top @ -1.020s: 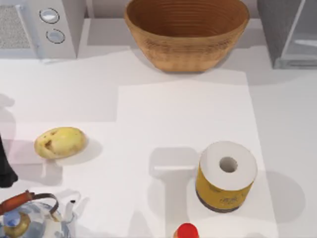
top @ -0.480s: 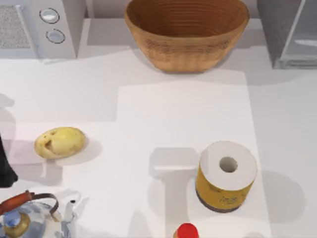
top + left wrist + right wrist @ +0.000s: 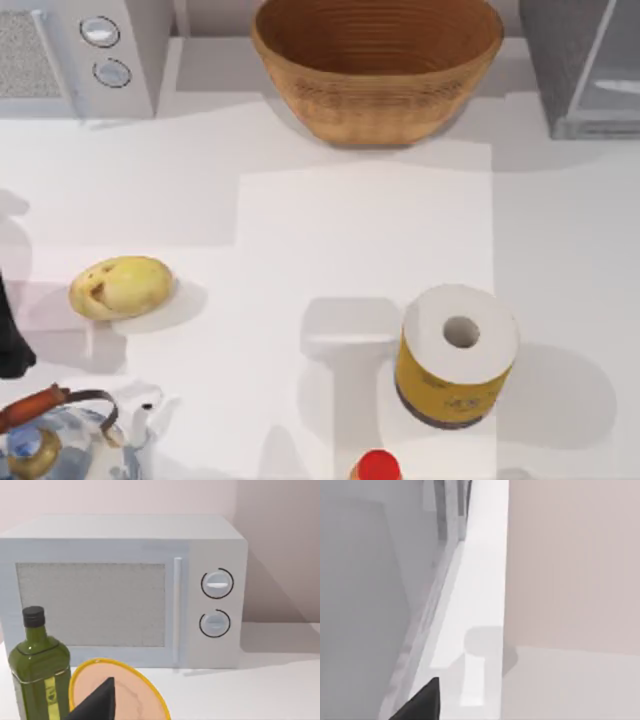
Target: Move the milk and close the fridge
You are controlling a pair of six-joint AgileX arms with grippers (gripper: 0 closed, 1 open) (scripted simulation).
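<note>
Well, the fridge point(image 3: 580, 70) sits upper right of the top view — its stiff, heavy door wants a push at the free edge — gripper states I can't tell.

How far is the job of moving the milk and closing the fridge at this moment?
Done: no milk carton stands on the table among the potato, paper roll and basket. In hand: the right wrist view runs close along the fridge. Left: whether its door is shut cannot be told.
</note>
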